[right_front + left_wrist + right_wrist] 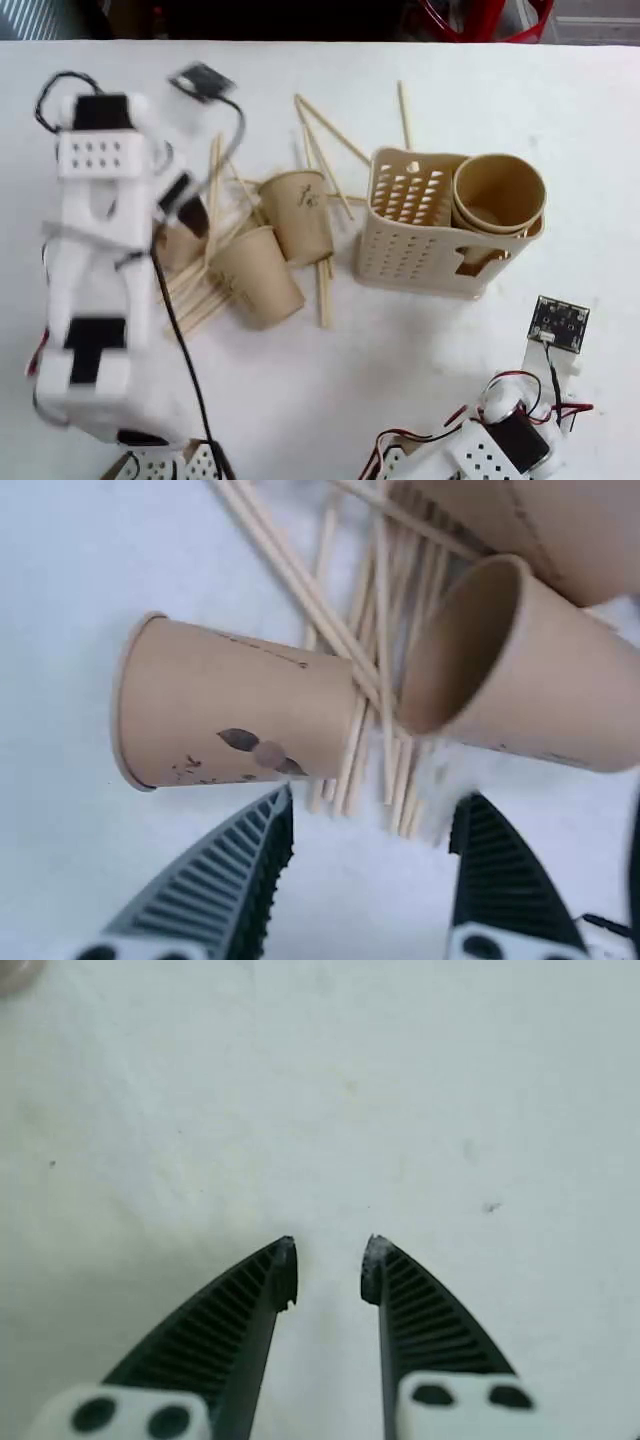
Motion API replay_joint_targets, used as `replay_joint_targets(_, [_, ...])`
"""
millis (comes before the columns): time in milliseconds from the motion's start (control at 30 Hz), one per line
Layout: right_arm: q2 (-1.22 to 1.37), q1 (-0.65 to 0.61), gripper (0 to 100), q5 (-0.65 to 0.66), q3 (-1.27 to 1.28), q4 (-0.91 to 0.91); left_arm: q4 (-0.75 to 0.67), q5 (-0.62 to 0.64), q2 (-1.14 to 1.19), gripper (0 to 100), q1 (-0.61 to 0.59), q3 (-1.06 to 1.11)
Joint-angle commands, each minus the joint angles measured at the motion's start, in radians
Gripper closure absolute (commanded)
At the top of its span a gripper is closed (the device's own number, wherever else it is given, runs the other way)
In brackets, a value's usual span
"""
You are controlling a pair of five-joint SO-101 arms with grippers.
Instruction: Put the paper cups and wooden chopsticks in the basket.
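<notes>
- Down at five o'clock on the table (350, 400), the right arm (500, 440) sits folded by the near edge. Its own wrist view shows the right jaws parted by a narrow gap above bare white surface, with nothing between them.
- Over at eight to nine o'clock, the big left arm (95, 260) lies stretched above the heap, its front end over the loose chopsticks (205, 290).
- The left jaws are wide apart and holding nothing. They hang just above a tipped cup (235, 715) that lies on its side, and sticks cross at its narrow end.
- In the middle of the table, seen from above, the front cup (257, 278) lies on its side. At its one o'clock lies the back cup (302, 215), also on its side, and the two are close together. Chopsticks run under and beside both.
- At three o'clock from those cups stands the slotted basket (405, 250). The nested cups (500, 190) sit mouth-up in its three-o'clock compartment.
- Farther back, a fan of chopsticks (322, 160) spreads between the back cup and the basket, around twelve o'clock from the heap.
- Farthest of all, a lone stick (403, 115) lies on the table just past the basket's far rim, pointing toward twelve o'clock.
</notes>
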Motion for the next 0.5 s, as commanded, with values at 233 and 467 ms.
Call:
replay_joint_targets(233, [-0.004, -0.001, 87.5, 0.011, -0.005, -0.013, -0.299, -0.097, -0.539, 92, 0.147, 0.549])
replay_joint_targets(467, [-0.004, -0.001, 87.5, 0.012, -0.005, -0.013, -0.342, -0.051, -0.478, 66, 0.262, 0.611])
